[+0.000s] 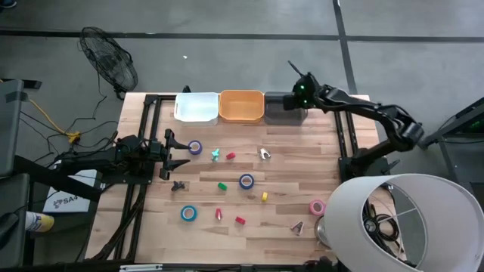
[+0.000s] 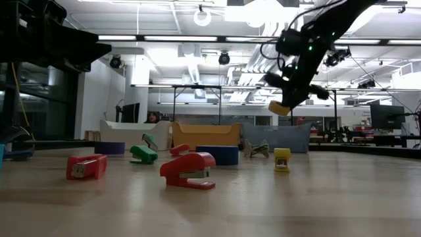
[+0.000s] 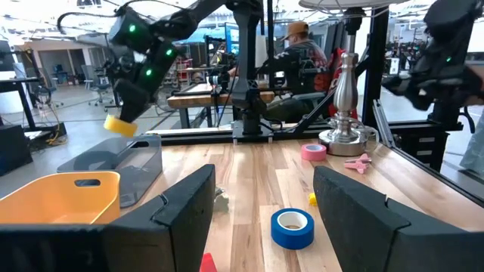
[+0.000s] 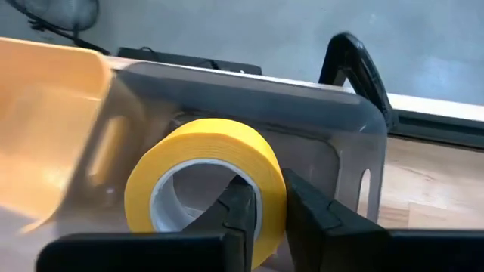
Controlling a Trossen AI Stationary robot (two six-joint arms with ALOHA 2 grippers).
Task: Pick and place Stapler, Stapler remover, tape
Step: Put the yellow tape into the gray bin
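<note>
Placing step: right end effector pinching yellow tape roll above grey bin; release due next; left end effector waits, fingers apart.

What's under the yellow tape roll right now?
The grey bin lies directly below the yellow tape roll, pinched by the right gripper above it. The roll covers part of the bin floor; the visible part shows nothing inside.

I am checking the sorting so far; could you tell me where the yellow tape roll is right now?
The yellow tape roll is pinched in the right gripper above the grey bin, at the table's far right, beside the orange bin.
</note>
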